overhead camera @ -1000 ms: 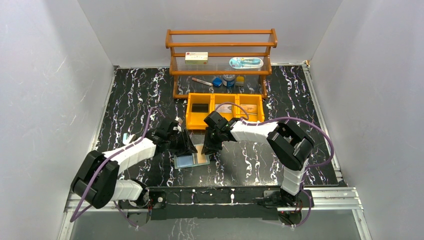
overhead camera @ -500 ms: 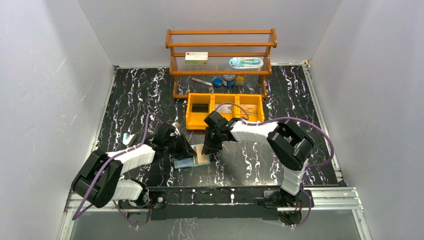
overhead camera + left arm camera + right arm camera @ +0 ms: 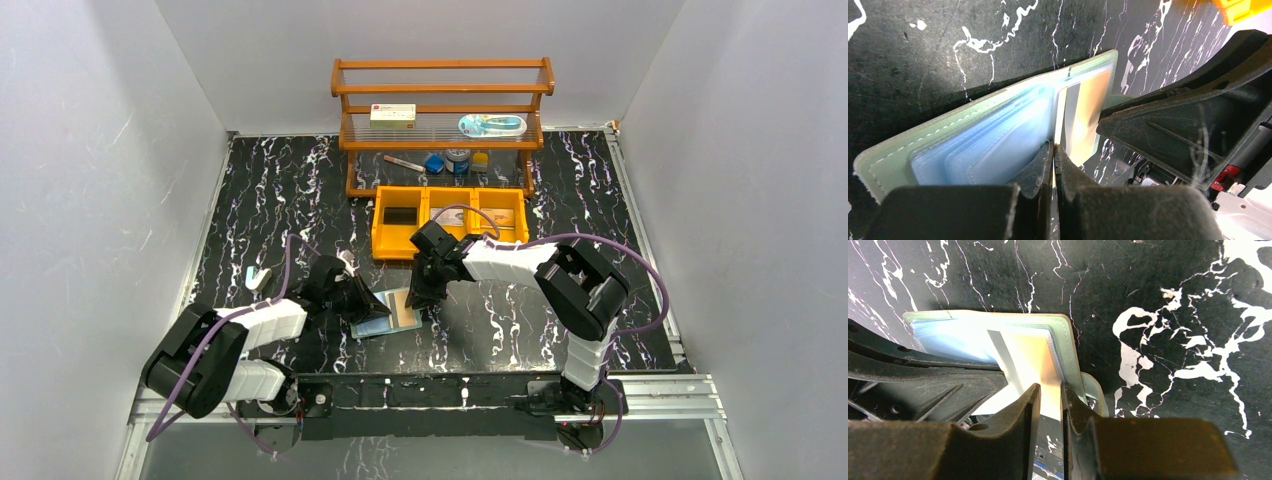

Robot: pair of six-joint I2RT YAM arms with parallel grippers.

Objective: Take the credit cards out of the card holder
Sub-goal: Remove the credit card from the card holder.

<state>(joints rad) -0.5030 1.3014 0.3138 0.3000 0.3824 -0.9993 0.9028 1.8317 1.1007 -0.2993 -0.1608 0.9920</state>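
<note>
The card holder (image 3: 963, 150) lies open and flat on the black marbled counter (image 3: 280, 190), near its front edge between the two arms. It has a sage-green stitched cover and pale blue-green pockets. An orange-tan card (image 3: 1035, 357) with a grey stripe sits at the right-hand pocket, partly out of it; no writing on it can be read.

The right gripper (image 3: 1050, 390) comes in from about 2 o'clock of the holder. Its jaws are drawn to a narrow slit with the card lying flat beneath their tips. The left gripper (image 3: 1053, 147) reaches in from 9 o'clock, jaws pressed together, their tips down at the holder's central fold — whether a thin pocket layer is nipped there, I cannot tell.

At 12 o'clock from the holder stands an orange three-compartment bin (image 3: 390, 250), with a dark card (image 3: 400, 215) in its left compartment and something tan in the right one. Farther on at 12 o'clock is a wooden rack (image 3: 440, 88). Its middle shelf carries a white box (image 3: 392, 115) with a red label — print too small to read — and a clear blister pack (image 3: 492, 125). At 9 o'clock, well apart from the holder, a small pale object (image 3: 258, 278) lies on the counter.
</note>
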